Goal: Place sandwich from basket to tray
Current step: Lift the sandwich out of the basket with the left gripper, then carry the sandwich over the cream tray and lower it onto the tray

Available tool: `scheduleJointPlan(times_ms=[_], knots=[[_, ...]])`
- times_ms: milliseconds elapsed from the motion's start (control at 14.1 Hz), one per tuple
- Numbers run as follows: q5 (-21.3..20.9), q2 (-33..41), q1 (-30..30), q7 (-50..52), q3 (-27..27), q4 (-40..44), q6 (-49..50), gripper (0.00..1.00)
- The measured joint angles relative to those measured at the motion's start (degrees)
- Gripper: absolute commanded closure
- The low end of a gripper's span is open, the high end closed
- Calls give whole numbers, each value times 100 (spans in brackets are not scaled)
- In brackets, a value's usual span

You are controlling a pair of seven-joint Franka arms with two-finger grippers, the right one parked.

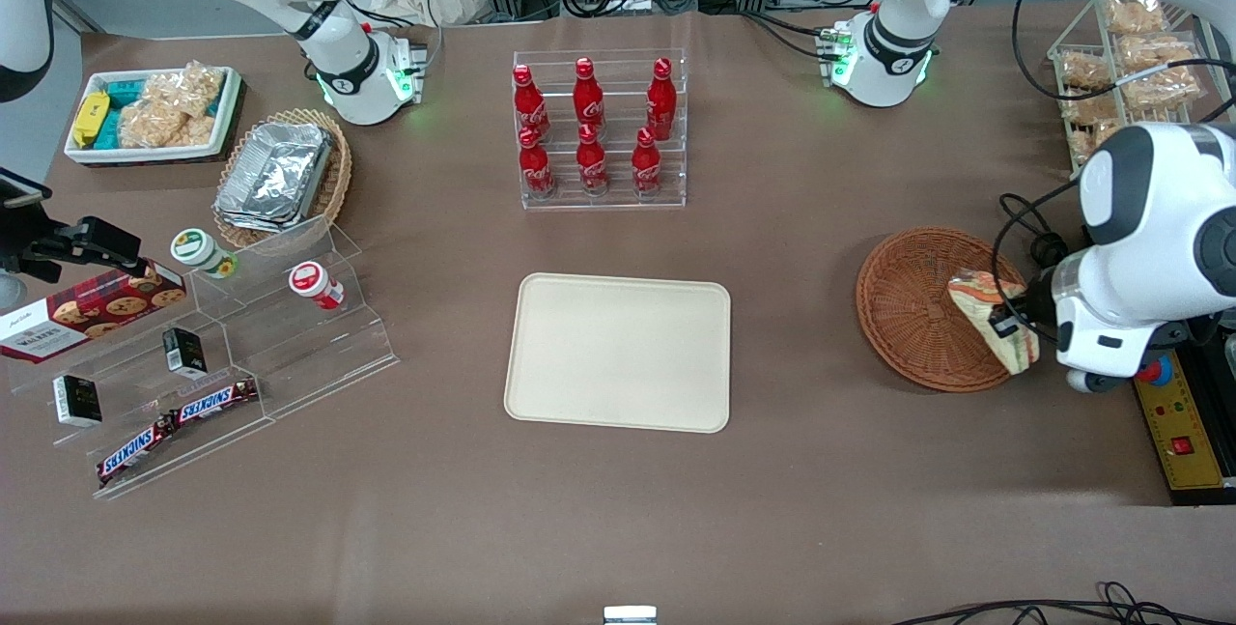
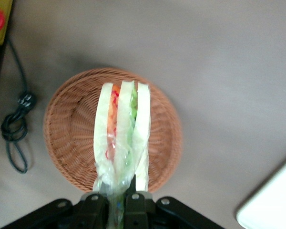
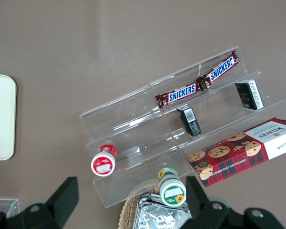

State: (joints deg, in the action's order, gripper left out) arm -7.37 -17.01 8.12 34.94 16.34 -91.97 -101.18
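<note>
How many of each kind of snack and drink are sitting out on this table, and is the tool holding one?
Red cola bottles: 6
Snickers bars: 2
Small lidded cups: 2
Small dark boxes: 2
Cookie box: 1
Sandwich: 1, gripped by the tool above the basket
Total: 14

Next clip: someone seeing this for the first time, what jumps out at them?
Probably the sandwich, pinched in the left arm's gripper and hanging above the reddish-brown wicker basket at the working arm's end of the table. Next, the bare cream tray at mid-table. Farther from the front camera than the tray, six red Coca-Cola bottles stand in a clear rack.
</note>
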Motion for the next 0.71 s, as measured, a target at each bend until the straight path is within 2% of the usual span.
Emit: scheduleJointPlan(times_ms=[283,354,707], knots=[[7,-409,-1140,-74,42,679,23,96],[8,-653,-1421,-57,46,846,6,100],[9,-2065,-2514,248,43,1643,-663,100]])
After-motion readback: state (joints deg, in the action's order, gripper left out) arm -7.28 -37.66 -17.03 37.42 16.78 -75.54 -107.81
